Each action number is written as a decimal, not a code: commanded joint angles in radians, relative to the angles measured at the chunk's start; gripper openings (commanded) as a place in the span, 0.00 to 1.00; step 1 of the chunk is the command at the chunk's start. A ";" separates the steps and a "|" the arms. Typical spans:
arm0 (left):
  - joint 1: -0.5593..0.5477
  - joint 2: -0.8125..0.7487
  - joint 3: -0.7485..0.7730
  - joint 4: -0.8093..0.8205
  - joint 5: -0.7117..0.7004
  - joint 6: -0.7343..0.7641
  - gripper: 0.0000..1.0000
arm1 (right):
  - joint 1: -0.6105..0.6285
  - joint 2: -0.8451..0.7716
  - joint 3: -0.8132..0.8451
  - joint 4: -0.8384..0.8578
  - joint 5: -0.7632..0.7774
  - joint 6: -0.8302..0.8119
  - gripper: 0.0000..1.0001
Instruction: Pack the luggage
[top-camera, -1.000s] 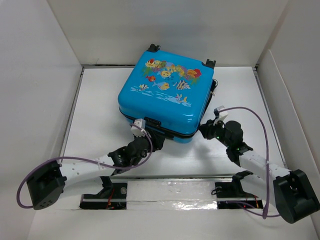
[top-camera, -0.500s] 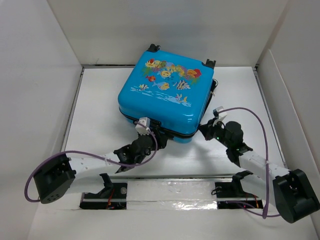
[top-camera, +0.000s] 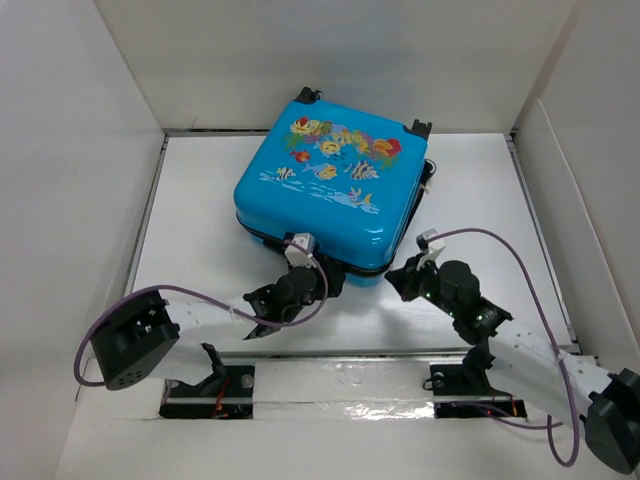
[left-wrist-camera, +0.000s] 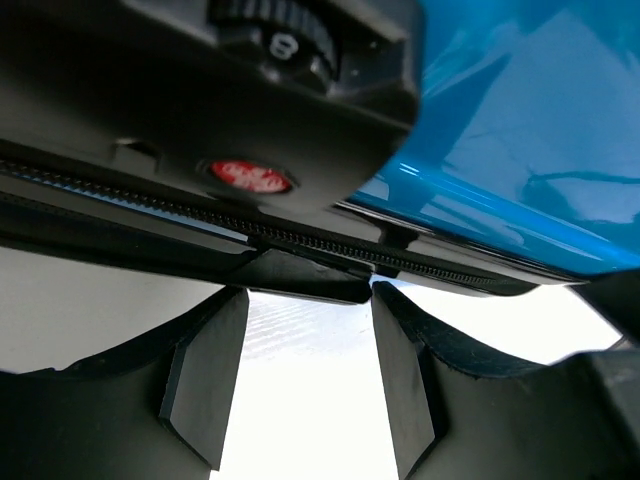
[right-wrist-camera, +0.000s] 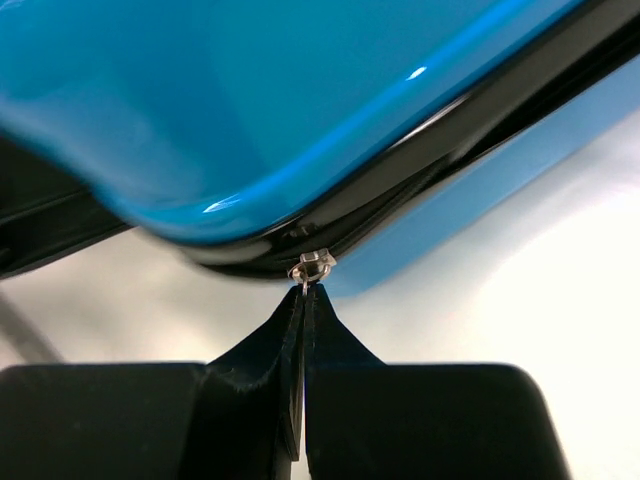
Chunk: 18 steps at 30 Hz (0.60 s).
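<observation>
**Zipping up the suitcase**

Clamped tight with the right gripper (right-wrist-camera: 305, 295) on the small metal zip pull (right-wrist-camera: 312, 265) at the near right corner of the suitcase (top-camera: 325, 190). Half spread at the left gripper (left-wrist-camera: 308, 300), holding nothing, tips just short of the lock (left-wrist-camera: 250, 175). Lying flat on the table (top-camera: 190, 200), lid down. Next, probably: drag the pull along the seam, bracing against sliding

A robotics lab test cell: plain white panels (top-camera: 330, 60) box in a white table (top-camera: 200, 200), and two arms (top-camera: 200, 318) trailing purple cables (top-camera: 500, 233) are bolted at its near edge.
</observation>
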 joint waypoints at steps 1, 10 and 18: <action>0.041 0.024 0.086 0.154 -0.030 0.035 0.49 | 0.081 -0.054 0.050 -0.154 0.046 0.074 0.00; 0.052 0.110 0.165 0.206 0.034 0.046 0.49 | 0.325 0.062 0.073 -0.075 0.144 0.220 0.00; 0.052 0.093 0.162 0.208 0.071 0.064 0.48 | 0.454 0.411 0.164 0.306 0.528 0.403 0.00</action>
